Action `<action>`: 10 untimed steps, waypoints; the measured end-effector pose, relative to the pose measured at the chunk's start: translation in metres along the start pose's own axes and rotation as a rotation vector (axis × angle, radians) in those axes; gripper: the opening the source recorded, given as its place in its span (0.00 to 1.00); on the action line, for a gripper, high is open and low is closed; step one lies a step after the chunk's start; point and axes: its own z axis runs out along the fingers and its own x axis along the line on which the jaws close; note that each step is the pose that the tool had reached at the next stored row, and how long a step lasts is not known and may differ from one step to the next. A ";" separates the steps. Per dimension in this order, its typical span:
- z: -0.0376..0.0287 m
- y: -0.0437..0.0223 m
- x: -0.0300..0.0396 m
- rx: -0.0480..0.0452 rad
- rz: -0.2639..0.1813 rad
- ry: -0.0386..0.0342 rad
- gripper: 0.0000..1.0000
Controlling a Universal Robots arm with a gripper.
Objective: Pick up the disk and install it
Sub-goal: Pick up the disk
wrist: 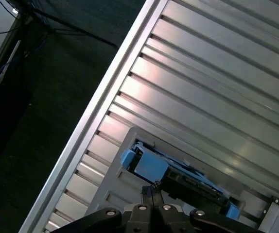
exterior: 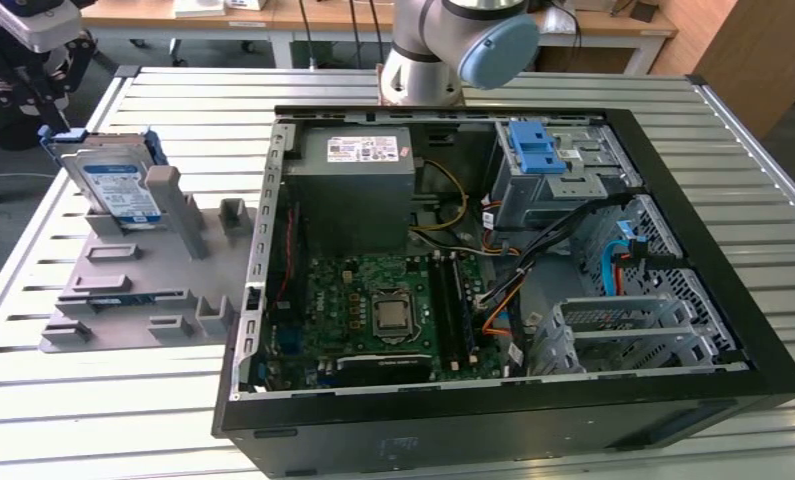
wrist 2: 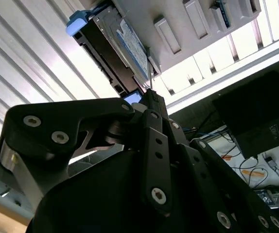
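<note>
1. Gripper [wrist: 153, 190]: hangs at the exterior view's far left, above the blue end of the disk [exterior: 114, 185]. Fingers pressed together in both wrist views, pinching nothing. Cannot tell whether the tips touch the blue frame.
2. Disk location: stands on edge in an upright holder at the far end of the fixture [exterior: 130, 300], leaning slightly, with the white-and-blue label toward the exterior camera. Sits clipped in its blue frame, outside the computer case [exterior: 504, 410], not yet picked up.
3. Fixture: grey plate with several raised blocks and slots. Lies flat on the slatted metal table [exterior: 104, 400], just beside the case wall on the exterior view's left.
4. Computer case: black, lies on its side with the cover off and the interior exposed. Occupies the middle and the exterior view's right of the table.
5. Case interior, left part: holds the grey power supply box [exterior: 364, 190] with a white sticker at the far end and the green motherboard [exterior: 370, 310] nearer the camera.
6. Arm base [exterior: 444, 45]: rises just beyond the far wall of the case.
7. Case interior, right part: carries the blue latch piece [exterior: 541, 150] on top of the metal drive bay [exterior: 577, 185] at the far end. Holds a perforated metal cage [exterior: 624, 335] nearer the camera, with cables running between the two.
</note>
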 end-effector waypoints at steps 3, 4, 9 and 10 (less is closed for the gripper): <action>0.0007 0.0000 0.0000 0.0020 -0.054 0.0031 0.11; 0.0010 -0.0001 0.0000 0.0028 -0.072 0.0041 0.11; 0.0022 -0.0001 0.0000 0.0065 -0.147 -0.0007 0.11; 0.0022 -0.0001 0.0000 0.0017 -0.154 -0.0069 0.11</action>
